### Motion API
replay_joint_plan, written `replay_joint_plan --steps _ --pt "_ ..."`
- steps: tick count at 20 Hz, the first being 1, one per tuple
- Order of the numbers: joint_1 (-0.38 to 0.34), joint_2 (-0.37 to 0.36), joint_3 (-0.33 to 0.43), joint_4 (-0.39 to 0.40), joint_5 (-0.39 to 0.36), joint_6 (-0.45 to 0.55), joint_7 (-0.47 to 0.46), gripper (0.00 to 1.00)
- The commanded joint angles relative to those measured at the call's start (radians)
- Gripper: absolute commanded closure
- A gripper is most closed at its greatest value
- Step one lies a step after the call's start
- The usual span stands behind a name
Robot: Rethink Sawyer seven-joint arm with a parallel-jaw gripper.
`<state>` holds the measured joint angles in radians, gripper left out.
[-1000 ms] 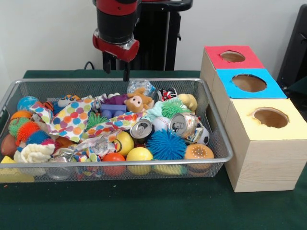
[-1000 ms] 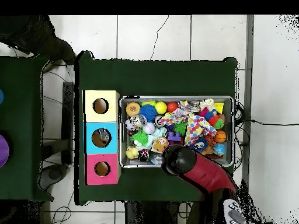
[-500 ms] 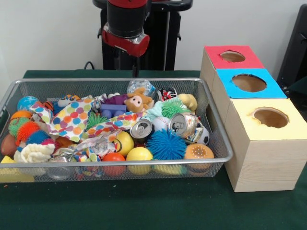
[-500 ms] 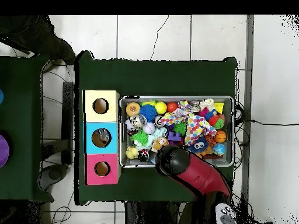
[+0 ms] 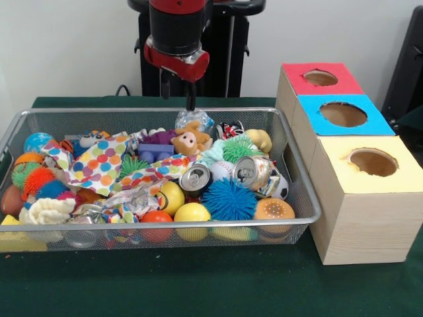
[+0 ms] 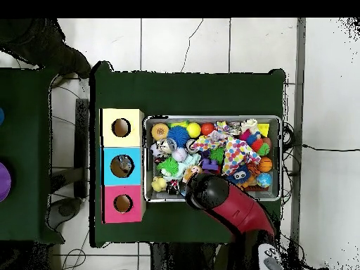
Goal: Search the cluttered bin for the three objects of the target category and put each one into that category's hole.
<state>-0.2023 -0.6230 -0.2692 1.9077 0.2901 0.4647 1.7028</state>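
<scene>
the claw (image 5: 178,94), open and empty, has drifted right to upper centre, above the bin (image 5: 301,198); something already in the blue-topped box.

Bin (image 5: 301,198) seemingly gapless with clutter

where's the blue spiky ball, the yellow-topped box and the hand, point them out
blue spiky ball (image 5: 229,199), front view, middle of its spines
yellow-topped box (image 5: 396,177), front view, bare yellow top beside the hole
hand (image 5: 178,86), front view, midway between its two fingertips
</scene>
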Motion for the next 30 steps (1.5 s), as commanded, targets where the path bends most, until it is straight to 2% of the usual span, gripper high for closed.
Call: replay_joint_plan --steps 1,5,13,19,21,25,30 --pt "-0.005 0.040 0.018 -0.021 0.079 0.041 0.291 0.00" --pt "-0.011 0.043 0.034 0.003 0.185 0.048 0.392 0.00" --pt "-0.015 0.084 0.007 -0.036 0.255 0.083 0.427 0.00" --pt "-0.043 0.113 -0.012 -0.092 0.229 0.109 0.416 0.00" --pt "-0.027 0.131 -0.057 -0.123 0.182 0.100 0.393 0.00" --pt "-0.019 0.088 -0.064 -0.055 0.144 -0.002 0.333 0.00" --pt "-0.014 0.089 -0.075 -0.041 0.098 -0.070 0.294 0.00"
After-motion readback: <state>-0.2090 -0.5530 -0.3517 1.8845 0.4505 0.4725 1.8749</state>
